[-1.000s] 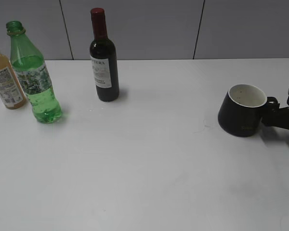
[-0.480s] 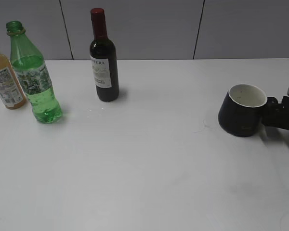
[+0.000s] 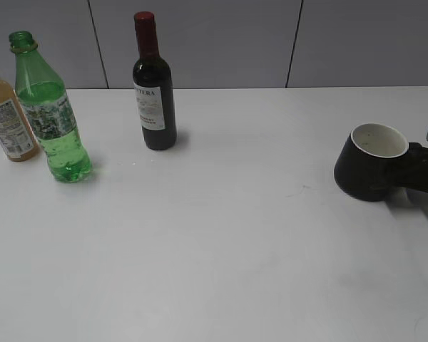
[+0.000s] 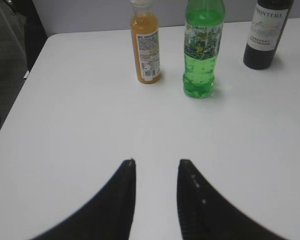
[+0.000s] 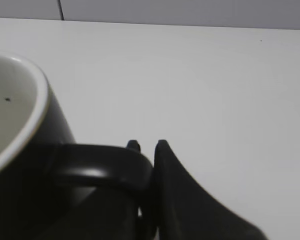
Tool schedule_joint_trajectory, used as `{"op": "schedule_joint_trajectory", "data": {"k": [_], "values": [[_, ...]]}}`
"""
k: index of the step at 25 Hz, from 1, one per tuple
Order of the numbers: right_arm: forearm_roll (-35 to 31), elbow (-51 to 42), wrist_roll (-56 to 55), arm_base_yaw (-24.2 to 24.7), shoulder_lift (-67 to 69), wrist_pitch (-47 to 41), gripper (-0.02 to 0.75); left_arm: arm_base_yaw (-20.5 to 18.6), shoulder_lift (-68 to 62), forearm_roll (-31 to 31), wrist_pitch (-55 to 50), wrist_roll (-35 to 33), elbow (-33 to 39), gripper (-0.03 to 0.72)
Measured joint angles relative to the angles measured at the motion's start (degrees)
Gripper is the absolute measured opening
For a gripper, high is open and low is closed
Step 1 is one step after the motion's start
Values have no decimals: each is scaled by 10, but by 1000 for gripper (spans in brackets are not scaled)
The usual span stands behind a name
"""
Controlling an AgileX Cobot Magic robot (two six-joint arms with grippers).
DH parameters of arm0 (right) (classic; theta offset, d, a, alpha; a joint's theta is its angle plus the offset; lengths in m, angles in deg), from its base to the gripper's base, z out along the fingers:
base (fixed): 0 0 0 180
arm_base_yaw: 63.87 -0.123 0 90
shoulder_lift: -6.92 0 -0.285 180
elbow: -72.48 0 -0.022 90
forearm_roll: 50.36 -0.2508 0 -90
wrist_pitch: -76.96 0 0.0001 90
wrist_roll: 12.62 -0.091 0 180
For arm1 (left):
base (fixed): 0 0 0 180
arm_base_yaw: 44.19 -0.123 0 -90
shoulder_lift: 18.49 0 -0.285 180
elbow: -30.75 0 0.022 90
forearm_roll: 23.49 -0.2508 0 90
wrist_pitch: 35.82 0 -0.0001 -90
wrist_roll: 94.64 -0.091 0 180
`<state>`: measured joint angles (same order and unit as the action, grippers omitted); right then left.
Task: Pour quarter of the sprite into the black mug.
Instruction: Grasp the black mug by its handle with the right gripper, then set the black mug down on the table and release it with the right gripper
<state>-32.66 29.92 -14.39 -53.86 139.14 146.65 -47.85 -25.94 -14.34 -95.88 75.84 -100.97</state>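
Observation:
The sprite (image 3: 50, 117), a tall green bottle with no cap, stands at the far left of the white table and also shows in the left wrist view (image 4: 202, 47). The black mug (image 3: 369, 171) with its white inside sits at the right edge, tilted a little. My right gripper (image 3: 414, 167) is shut on the mug's handle (image 5: 107, 165); its fingertips (image 5: 147, 146) pinch the handle loop. My left gripper (image 4: 156, 162) is open and empty, well above the table well short of the bottles. It is out of the exterior view.
A dark wine bottle (image 3: 153, 92) with a red top stands at the back, right of the sprite. An orange-drink bottle (image 3: 6, 117) stands just left of the sprite. The table's left edge (image 4: 25, 90) shows in the left wrist view.
The black mug has shifted a little to the right and tilted, with my right gripper on its handle. The bottles have not moved.

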Motion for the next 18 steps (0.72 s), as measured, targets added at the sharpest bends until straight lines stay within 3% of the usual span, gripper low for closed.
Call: {"op": "schedule_joint_trajectory", "data": {"k": [9,18], "values": [[0,-23,3,0,-30,-19,45,0,0,0,0,0,0,228],[46,-63,-22,-1,-139,-32,43,0,0,0,0,0,0,228]]}}
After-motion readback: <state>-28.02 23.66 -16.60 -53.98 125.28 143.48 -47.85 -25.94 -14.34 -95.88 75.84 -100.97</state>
